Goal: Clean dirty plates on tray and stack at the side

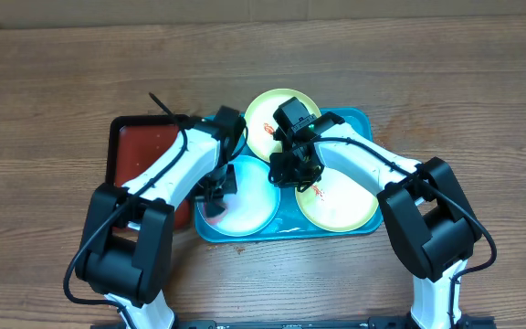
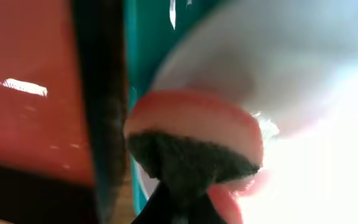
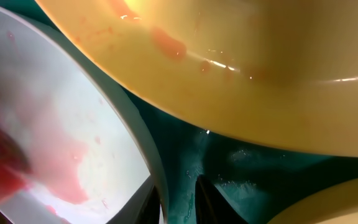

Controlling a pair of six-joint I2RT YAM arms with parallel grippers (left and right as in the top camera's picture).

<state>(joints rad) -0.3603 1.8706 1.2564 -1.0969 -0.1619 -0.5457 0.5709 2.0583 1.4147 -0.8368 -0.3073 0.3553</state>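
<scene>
The cyan tray (image 1: 359,119) holds three plates. A yellow-green plate (image 1: 265,114) lies at the back, another (image 1: 345,206) at the front right, and the light blue plate (image 1: 249,206) at the front left. My left gripper (image 1: 215,189) is shut on a pink sponge with a dark scouring side (image 2: 191,130) and presses it on the blue plate (image 2: 303,62). My right gripper (image 1: 288,172) straddles the blue plate's rim (image 3: 157,168) with one finger on each side, shut on it (image 3: 179,202). Red smears show on the blue plate (image 3: 73,124) and on the back yellow-green plate (image 3: 260,74).
A smaller dark red tray with a black rim (image 1: 140,151) sits directly left of the cyan tray, close to the sponge (image 2: 30,93). The wooden table (image 1: 53,82) surrounds both trays. Both arms cross over the cyan tray.
</scene>
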